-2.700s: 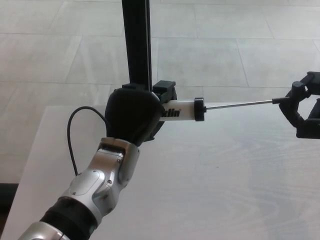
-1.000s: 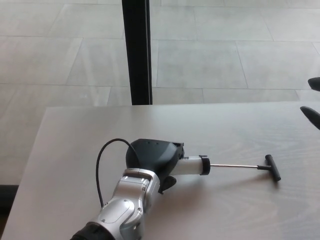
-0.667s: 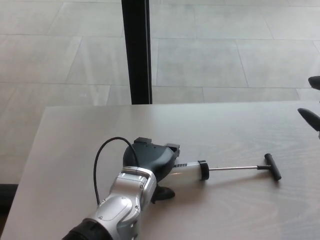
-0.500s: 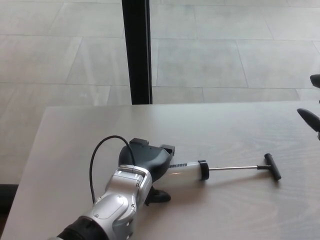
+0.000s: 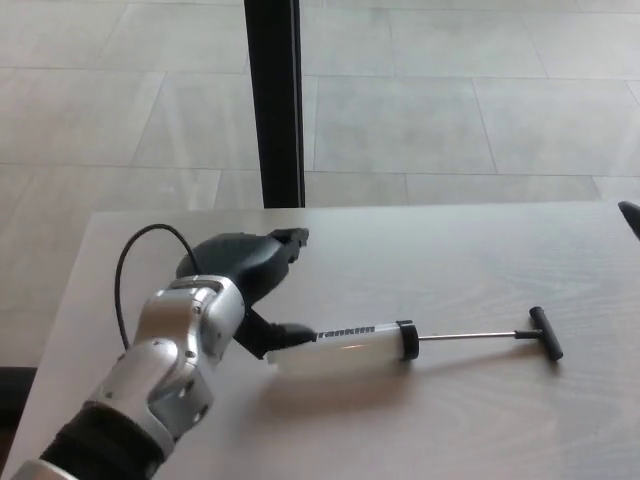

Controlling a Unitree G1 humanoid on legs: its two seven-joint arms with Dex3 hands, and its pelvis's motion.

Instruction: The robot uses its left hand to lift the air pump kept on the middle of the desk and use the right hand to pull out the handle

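The robot's black left hand [image 5: 250,275] hovers above the pale wood-grain desk [image 5: 450,420], fingers spread, gripping nothing, its thumb near the barrel's left end. The translucent white air pump [image 5: 345,349] lies mid-desk, thin metal rod extended to the black T-handle [image 5: 545,333]. At the right edge, a black sliver of the right hand [image 5: 631,215] is cut off, its state unreadable.

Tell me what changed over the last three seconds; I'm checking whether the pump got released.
The left hand set the air pump down on the desk, let go and drew back leftward, open. The right hand left the handle. The rod stays pulled out.
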